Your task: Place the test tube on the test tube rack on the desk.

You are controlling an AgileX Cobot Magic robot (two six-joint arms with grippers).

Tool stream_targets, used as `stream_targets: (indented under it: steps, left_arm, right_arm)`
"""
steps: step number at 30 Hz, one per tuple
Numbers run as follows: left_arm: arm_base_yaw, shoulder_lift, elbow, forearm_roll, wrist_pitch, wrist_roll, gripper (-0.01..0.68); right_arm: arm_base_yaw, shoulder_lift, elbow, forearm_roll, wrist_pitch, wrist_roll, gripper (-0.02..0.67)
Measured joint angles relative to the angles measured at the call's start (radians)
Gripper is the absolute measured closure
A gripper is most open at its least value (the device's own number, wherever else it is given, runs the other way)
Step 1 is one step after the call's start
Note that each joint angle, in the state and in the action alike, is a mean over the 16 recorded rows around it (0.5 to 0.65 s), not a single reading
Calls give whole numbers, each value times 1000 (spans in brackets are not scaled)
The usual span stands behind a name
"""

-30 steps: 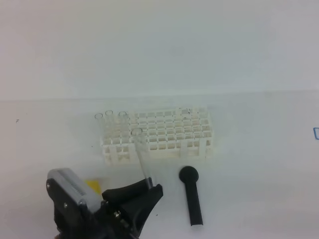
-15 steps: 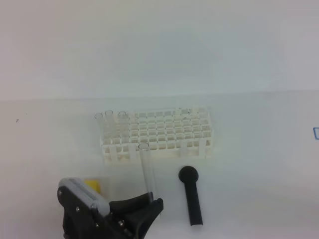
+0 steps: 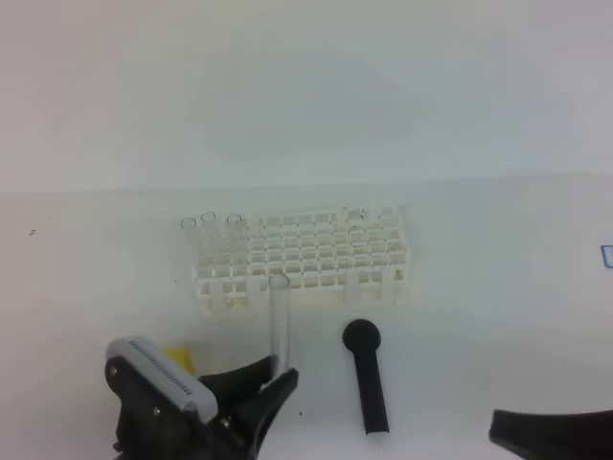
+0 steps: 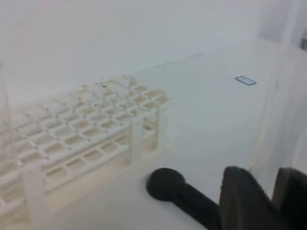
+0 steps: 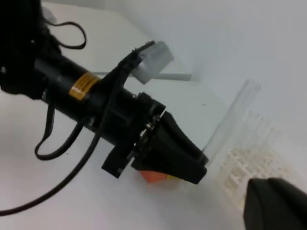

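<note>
Straightened test tube [image 3: 280, 321] stands in left end effector [image 3: 276, 372].

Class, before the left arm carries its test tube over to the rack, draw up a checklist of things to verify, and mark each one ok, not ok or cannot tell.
1. Left gripper shut on the test tube: ok.
2. Tube roughly upright, open rim on top: ok.
3. Free holes in the test tube rack: ok, most are empty; three tubes stand at its left end.
4. Tube above a hole: not ok, it is in front of the rack.
5. Black stick out of the way: ok, it lies to the right.
6. Right gripper clear of the rack: ok, low at the right edge.
</note>
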Motion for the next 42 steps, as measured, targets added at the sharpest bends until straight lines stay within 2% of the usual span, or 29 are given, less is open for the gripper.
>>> stream_targets:
  steps: [4, 10, 17, 26, 31, 42]
  left_arm:
    - [0, 0, 0, 60, 0, 4, 563]
    - [0, 1, 0, 135, 0, -89, 563]
    - [0, 0, 0, 117, 0, -220, 563]
    - [0, -1, 0, 88, 0, -202, 563]
    - [0, -2, 0, 133, 0, -141, 563]
    - [0, -2, 0, 190, 0, -116, 563]
  right_arm:
    - [33, 86, -23, 9, 14, -18, 650]
    - [47, 256, -110, 11, 84, -6, 650]
    - [48, 424, -272, 11, 129, 28, 650]
    - [48, 475, -429, 11, 97, 36, 623]
    - [48, 475, -462, 11, 77, 71, 538]
    - [48, 536, -474, 11, 90, 190, 241]
